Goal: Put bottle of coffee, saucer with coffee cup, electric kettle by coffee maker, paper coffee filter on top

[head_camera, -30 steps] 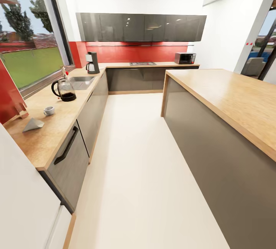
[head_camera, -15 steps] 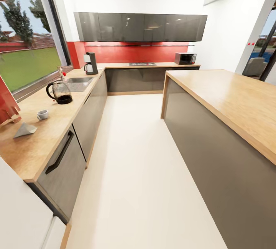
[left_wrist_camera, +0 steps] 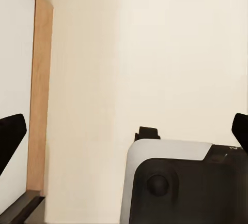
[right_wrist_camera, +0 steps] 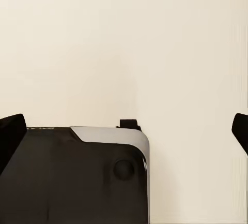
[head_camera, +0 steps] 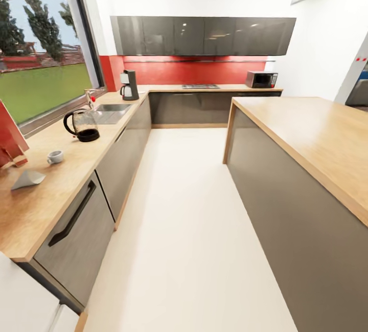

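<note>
Robot in the aisle between the kitchen countertop [head_camera: 66,168] and the island [head_camera: 317,137], no task item yet in hand.

The coffee maker [head_camera: 130,85] stands at the countertop's far corner; the electric kettle [head_camera: 83,125] sits beside the sink, the coffee cup [head_camera: 54,156] and paper coffee filter [head_camera: 28,179] toward the near end. Left gripper [left_wrist_camera: 124,133] and right gripper [right_wrist_camera: 124,133] hang over the floor, fingers spread, empty. Judged step: approach. The next move calls for closing on the near end to reach an item.

A microwave [head_camera: 261,80] and a hob [head_camera: 200,86] sit on the far bench. A sink [head_camera: 109,109] lies below the window [head_camera: 41,76]. A wooden island [head_camera: 312,132] stands across the pale floor [head_camera: 184,229].
</note>
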{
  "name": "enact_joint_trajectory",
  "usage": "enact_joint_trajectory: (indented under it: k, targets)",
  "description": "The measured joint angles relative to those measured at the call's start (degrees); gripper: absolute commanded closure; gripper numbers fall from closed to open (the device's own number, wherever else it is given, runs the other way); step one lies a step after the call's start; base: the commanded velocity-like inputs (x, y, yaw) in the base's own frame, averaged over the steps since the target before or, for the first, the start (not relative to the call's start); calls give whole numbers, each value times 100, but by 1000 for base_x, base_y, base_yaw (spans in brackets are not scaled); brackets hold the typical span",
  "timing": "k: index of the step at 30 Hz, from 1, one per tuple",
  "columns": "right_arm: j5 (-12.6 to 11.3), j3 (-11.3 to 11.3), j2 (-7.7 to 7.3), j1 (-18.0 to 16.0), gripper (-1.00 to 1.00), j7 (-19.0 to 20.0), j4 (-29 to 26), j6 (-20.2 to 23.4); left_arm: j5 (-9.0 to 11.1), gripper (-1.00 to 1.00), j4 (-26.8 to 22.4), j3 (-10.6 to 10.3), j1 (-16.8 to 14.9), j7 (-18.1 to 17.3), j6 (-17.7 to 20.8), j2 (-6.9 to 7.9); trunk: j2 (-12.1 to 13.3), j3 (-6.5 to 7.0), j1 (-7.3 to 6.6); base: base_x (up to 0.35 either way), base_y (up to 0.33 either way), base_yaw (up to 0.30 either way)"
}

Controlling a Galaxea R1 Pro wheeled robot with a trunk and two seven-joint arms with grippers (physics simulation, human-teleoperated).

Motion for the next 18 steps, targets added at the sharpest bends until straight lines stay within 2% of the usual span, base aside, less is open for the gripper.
enact_joint_trajectory:
  k: [7, 12, 18]
  targets:
    - [-1, -2, -4, 0, -100, 0, -7, 0, 31, -100, -51, 32, -4, 0, -7, 11, 0, 0, 0, 316, -156, 252]
    - [1, -8, -24, 2, -100, 0, -30, -2, 35, -100, -300, 43, -82, 0, -175, 28, 0, 0, 0, 331, -22, 37]
    - [1, -3, -27, 1, -100, 0, -34, -151, 40, -100, -374, 53, -89, 0, -414, 25, 0, 0, 0, 335, -2, 4]
